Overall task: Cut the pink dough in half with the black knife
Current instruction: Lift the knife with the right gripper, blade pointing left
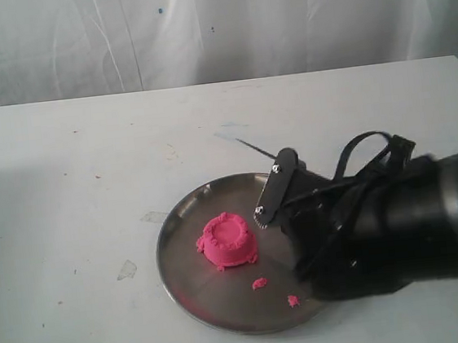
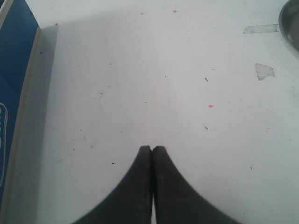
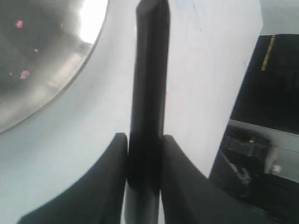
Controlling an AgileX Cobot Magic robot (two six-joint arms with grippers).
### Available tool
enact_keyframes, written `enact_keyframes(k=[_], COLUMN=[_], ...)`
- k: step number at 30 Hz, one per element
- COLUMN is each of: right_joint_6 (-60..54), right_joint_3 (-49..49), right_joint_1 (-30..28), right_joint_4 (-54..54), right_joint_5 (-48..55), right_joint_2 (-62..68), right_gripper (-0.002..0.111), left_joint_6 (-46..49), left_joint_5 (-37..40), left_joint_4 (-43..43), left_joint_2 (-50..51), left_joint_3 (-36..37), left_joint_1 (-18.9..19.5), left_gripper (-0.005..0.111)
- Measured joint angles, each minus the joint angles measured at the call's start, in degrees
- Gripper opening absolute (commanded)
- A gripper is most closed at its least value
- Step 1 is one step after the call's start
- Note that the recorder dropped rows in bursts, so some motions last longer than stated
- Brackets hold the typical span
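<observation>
The pink dough (image 1: pixel 226 239) is one whole round dome with a ragged rim, sitting left of centre on the steel plate (image 1: pixel 190 280). My right gripper (image 3: pixel 145 137) is shut on the black knife (image 3: pixel 149 70), whose dark handle runs straight out between the fingers. In the exterior view the right gripper (image 1: pixel 276 189) hovers over the plate's right rim, just right of the dough and apart from it. A thin blade tip (image 1: pixel 253 147) pokes out behind it. My left gripper (image 2: pixel 152 148) is shut on nothing over bare table; the exterior view does not show it.
Small pink crumbs (image 1: pixel 259 283) lie on the plate near its front rim. A blue box (image 2: pixel 14 70) stands beside the left gripper. The plate's edge (image 2: pixel 292 23) shows in the left wrist view. The table's edge (image 3: pixel 243 93) lies near the right gripper.
</observation>
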Motion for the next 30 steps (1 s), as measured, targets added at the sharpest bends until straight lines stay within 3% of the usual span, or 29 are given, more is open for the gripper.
enact_keyframes(k=[5, 8, 15, 21, 30], right_joint_6=[-11.8, -23.8, -54.3, -69.6, -67.2], right_joint_3=[-0.1, -1.3, -5.0, -5.5, -5.5], right_joint_1=[-9.3, -16.2, -29.0, -30.1, -30.1], right_joint_4=[12.8, 27.4, 61.7, 80.3, 82.7], right_joint_5=[-11.7, -16.2, -12.9, -10.0, -18.8], right_joint_2=[-9.1, -13.2, -16.0, -14.5, -12.9], right_gripper=[0.000, 0.000, 0.000, 0.000, 0.000], left_joint_6=[0.0, 0.0, 0.0, 0.0, 0.0], left_joint_5=[0.0, 0.0, 0.0, 0.0, 0.0], left_joint_4=[0.0, 0.0, 0.0, 0.0, 0.0], left_joint_2=[0.0, 0.0, 0.0, 0.0, 0.0], left_joint_3=[0.0, 0.0, 0.0, 0.0, 0.0], left_joint_1=[0.0, 0.0, 0.0, 0.0, 0.0], left_gripper=[0.000, 0.000, 0.000, 0.000, 0.000])
